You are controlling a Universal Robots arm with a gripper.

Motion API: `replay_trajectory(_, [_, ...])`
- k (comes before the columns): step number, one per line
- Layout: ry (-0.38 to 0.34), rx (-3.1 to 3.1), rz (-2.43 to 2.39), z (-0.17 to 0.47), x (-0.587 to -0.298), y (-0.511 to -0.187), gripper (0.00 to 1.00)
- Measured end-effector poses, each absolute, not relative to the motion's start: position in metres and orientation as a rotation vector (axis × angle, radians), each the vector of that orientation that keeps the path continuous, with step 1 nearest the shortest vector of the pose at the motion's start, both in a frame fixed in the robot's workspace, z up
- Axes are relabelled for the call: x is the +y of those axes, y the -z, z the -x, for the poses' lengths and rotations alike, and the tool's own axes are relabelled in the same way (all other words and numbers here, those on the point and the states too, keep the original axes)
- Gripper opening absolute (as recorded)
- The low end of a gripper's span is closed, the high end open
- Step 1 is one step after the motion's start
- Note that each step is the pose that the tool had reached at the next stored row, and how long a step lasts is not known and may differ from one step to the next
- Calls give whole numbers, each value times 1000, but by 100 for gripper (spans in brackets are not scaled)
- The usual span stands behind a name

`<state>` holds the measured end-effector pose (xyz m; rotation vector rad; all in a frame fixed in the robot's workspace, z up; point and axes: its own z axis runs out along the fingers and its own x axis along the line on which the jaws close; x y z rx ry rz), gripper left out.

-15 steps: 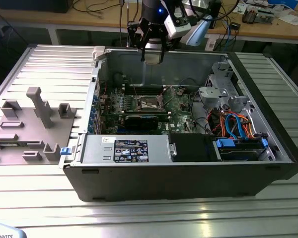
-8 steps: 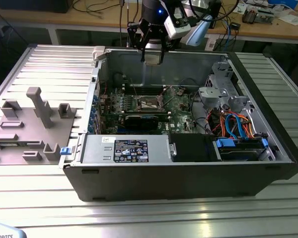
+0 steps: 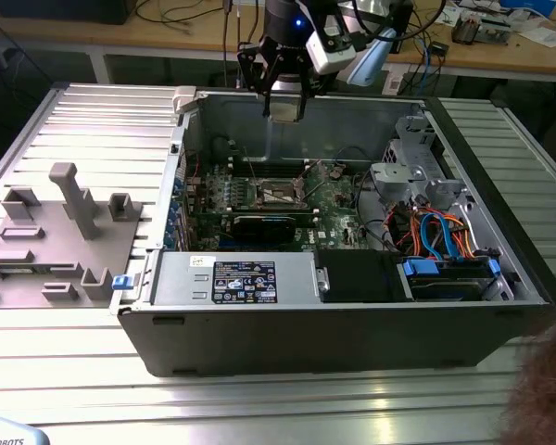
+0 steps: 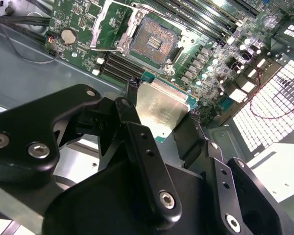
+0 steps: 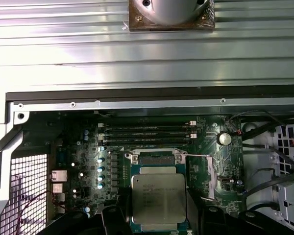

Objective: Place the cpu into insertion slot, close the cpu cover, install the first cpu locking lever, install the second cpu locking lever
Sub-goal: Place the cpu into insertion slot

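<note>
The cpu is seen clamped between the two black fingers of the gripper, which are closed on opposite edges of the chip. Its dull silver top is turned towards the wrist cameras, and a thin green border shows round it. In the first wrist view the same chip is carried flat between the fingers. The upper edge of the insertion slot can be made out just beyond the chip on the green circuit board. In the exterior view the gripper is held above the open computer case, well clear of the board, so the chip is judged not yet seated. In the second wrist view the insertion slot lies ahead of the fingertips with its contact field bare. The cpu cover is swung open beside the slot, on the far side from the gripper. The chip is judged to be light, stiff and thin, with a smooth metal top that would slip under a loose hold. Its underside and the slot's fine contacts are taken to be easily damaged. The edges of the green border are therefore thought the right place to hold it, with the chip kept level.
</note>
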<state>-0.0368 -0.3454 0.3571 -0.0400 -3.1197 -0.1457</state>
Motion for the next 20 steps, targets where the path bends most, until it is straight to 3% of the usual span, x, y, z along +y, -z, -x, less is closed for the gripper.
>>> replay_trajectory(20, [146, -3120, 40, 37, -345, -353, 54])
